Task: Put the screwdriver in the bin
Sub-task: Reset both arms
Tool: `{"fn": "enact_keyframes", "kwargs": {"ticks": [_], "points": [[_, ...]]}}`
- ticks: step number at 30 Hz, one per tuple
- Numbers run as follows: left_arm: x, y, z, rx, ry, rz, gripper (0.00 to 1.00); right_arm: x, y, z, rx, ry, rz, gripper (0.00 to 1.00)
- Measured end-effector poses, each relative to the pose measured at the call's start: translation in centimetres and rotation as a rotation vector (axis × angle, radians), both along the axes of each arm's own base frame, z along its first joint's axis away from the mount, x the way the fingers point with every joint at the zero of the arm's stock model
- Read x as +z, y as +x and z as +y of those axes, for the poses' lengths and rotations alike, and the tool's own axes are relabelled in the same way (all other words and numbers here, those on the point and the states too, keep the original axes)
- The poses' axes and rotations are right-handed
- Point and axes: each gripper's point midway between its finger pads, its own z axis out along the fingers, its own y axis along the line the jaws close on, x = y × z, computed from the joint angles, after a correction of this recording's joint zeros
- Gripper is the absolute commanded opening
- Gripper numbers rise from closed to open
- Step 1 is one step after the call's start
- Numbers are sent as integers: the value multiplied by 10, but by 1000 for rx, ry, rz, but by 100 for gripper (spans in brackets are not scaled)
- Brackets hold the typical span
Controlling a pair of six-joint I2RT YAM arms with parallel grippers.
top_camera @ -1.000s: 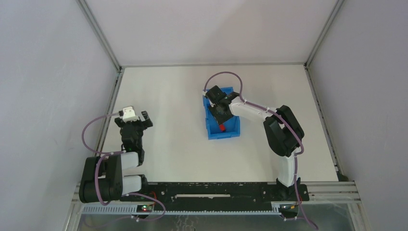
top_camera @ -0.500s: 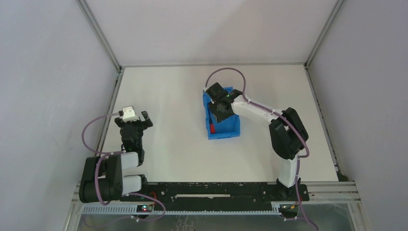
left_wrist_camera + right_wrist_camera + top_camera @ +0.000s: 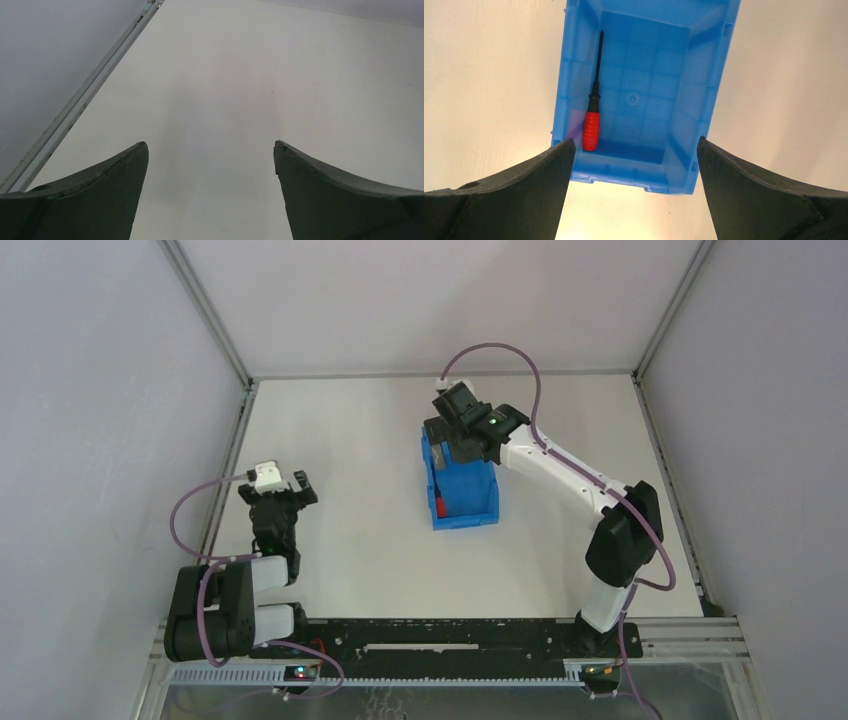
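Note:
The blue bin (image 3: pixel 486 502) stands mid-table, its floor (image 3: pixel 649 85) showing in the right wrist view. Inside it lies the screwdriver (image 3: pixel 592 117), flat along one long wall, red handle (image 3: pixel 441 507) toward the near end. My right gripper (image 3: pixel 453 443) hangs above the bin's far end, open (image 3: pixel 634 145), with nothing between its fingers. It is apart from the screwdriver. My left gripper (image 3: pixel 280 490) rests open over bare table at the left, its jaws (image 3: pixel 211 145) holding nothing.
A metal frame rail (image 3: pixel 80 100) runs along the table's left edge beside the left gripper. Grey walls close in the table on three sides. The right arm's purple cable (image 3: pixel 500 355) loops above the bin's far end.
My right gripper opened and let go of the screwdriver, which now lies in the bin. The gripper rose and drew back toward the bin's far end. The left arm stayed still.

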Motion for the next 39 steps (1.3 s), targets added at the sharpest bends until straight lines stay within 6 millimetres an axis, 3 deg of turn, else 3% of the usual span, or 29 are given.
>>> {"fn": "enact_keyframes", "kwargs": {"ticks": [5,12,19,29,33,39], "points": [[0,0,0,0,0,0,100,13,0,-11,-54,-9,-3,100],[0,0,0,0,0,0,100,19,-3,-45,-115,-30,34,100],[0,0,0,0,0,0,100,29,-1,-112,-236,5,45,100],[0,0,0,0,0,0,100,25,-10,-210,-382,26,80,100],[0,0,0,0,0,0,100,19,-17,-240,-444,42,90,100],[0,0,0,0,0,0,100,20,-24,-266,-502,79,72,100]]}}
